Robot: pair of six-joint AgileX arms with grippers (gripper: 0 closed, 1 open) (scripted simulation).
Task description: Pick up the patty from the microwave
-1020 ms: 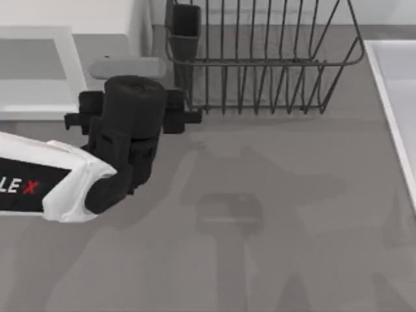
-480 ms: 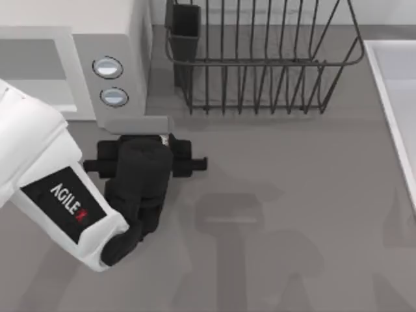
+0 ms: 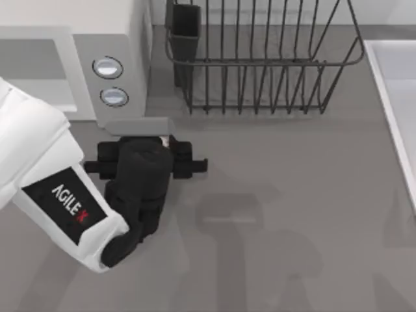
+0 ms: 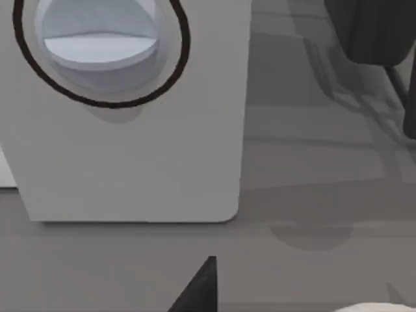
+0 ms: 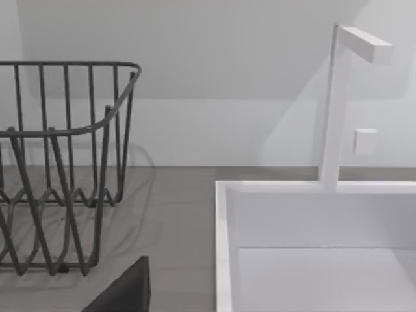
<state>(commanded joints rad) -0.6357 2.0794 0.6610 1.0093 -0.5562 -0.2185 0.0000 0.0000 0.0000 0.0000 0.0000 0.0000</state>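
- My left arm has backed away from the microwave (image 3: 110, 39). A second ago its black wrist sat against the front panel and covered both knobs. Now the upper knob (image 3: 108, 67) and the lower knob (image 3: 114, 97) are both in plain sight.
- Nearly all of that retreat happened in the first half of the second. Since then the arm has hardly moved.
- The left gripper (image 3: 148, 143) now sits low over the desk (image 3: 292, 195). The microwave's front corner is just ahead of it, near but apart.
- The gripper is tucked under the wrist, so I cannot tell how far open it is or whether it holds anything.
- A small pale speck (image 3: 165, 140) shows right at the gripper's tip in the top view. A pale rounded edge (image 4: 377, 307) also shows in the left wrist view.
- I judge these may be the patty carried out with the gripper, but too little is visible to be sure.
- The left wrist view faces the grey panel and one knob (image 4: 101, 42) from close by, not the microwave's inside.
- If the patty came out with the gripper, the pick is essentially done and only a clear lift remains. If it did not, I need to reach back in.
- The black wire rack (image 3: 260, 65) stands ahead of the left gripper and off to its right, well apart.
- The right gripper (image 5: 123, 292) is parked, and I cannot tell its state. The rack and the white sink (image 5: 224, 214) lie ahead of it.
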